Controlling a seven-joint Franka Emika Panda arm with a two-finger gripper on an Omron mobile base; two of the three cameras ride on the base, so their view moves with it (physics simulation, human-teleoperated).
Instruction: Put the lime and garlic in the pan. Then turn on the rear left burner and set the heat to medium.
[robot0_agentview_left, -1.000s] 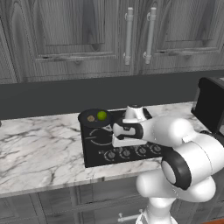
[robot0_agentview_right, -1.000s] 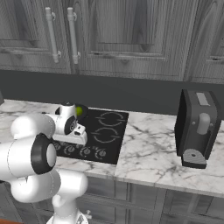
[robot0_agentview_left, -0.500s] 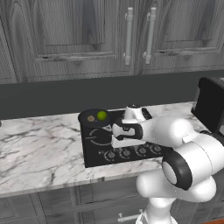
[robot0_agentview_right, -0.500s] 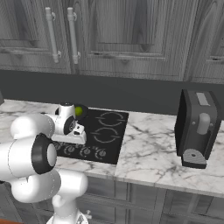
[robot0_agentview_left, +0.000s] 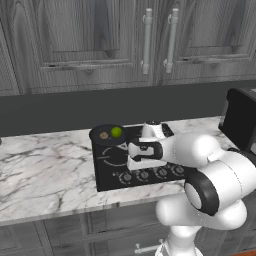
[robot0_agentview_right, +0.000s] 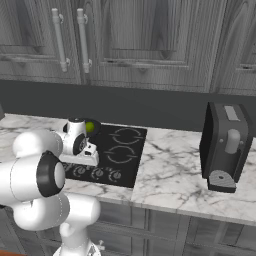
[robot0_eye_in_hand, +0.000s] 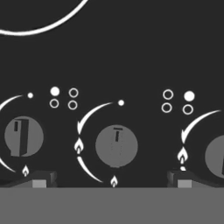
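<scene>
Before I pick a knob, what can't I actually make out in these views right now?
- The rear left burner: the pan, holding the lime and garlic, covers its ring in the left base view.
- Right base view: the arm hides most of the pan; the lime is mostly in view.
- Hand view: right knob cut by the edge; open gripper.

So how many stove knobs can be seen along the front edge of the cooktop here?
4 in the left base view, in a row: far-left knob, second knob, third knob, far-right knob. The hand view shows three of them close up, the right one cut off. None look hidden.
</scene>
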